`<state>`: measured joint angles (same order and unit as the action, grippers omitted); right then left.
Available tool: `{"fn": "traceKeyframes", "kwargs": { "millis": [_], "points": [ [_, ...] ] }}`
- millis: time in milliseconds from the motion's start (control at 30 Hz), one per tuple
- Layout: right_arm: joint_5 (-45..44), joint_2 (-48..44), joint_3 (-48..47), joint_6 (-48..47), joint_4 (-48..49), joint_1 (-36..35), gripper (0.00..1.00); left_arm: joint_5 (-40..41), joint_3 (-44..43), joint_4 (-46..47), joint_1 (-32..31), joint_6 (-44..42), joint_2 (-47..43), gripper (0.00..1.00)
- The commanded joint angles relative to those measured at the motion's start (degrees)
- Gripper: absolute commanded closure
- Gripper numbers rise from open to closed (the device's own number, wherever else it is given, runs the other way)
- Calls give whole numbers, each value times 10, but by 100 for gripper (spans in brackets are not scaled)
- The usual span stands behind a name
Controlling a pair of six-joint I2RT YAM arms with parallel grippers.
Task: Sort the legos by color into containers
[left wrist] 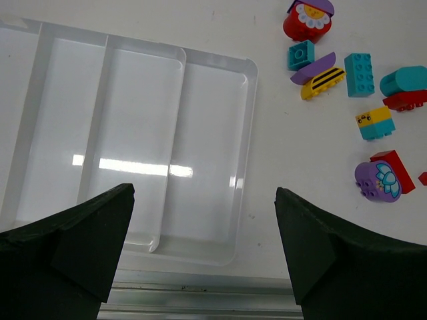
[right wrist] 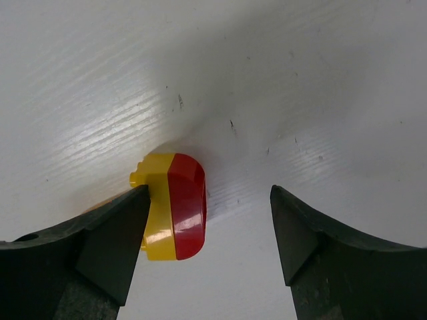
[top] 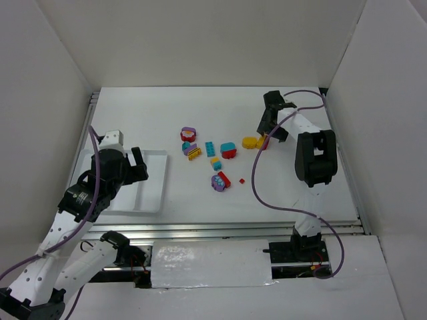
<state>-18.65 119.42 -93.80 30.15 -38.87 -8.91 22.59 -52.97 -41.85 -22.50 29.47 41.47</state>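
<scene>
So the right hand [right wrist: 208, 200] is down at the table [right wrist: 313, 80], straddling a yellow-and-red brick [right wrist: 175, 207] with its jaws apart. One finger looks right against the yellow side, and the other has a clear gap to the red side. I'd shift sideways to center it first, otherwise the squeeze probably shoves the brick and it twists out. Then close gently and lift straight up. The other legos [top: 210, 157] lie loose mid-table. The tray [left wrist: 252, 100] shows no bricks, and the left hand [left wrist: 203, 200] hangs wide open above it.
</scene>
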Motion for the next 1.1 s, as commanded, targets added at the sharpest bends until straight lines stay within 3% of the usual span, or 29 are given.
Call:
{"fn": "traceKeyframes", "kwargs": {
  "millis": [0,333,600,933,1067],
  "points": [
    [27,13,-17,-20,1,5,20,-16,3,28,3,-18,-3,0],
    [85,-21,-16,-17,35,5,19,-27,6,32,3,-22,-8,0],
    [75,84,-139,-27,-90,5,19,-38,8,35,3,-26,-10,0],
    [118,101,-162,-49,-141,6,34,-40,8,36,3,-25,-17,1],
    [124,87,-143,-54,-138,9,61,-39,9,35,4,-24,-24,1]
  ]
}}
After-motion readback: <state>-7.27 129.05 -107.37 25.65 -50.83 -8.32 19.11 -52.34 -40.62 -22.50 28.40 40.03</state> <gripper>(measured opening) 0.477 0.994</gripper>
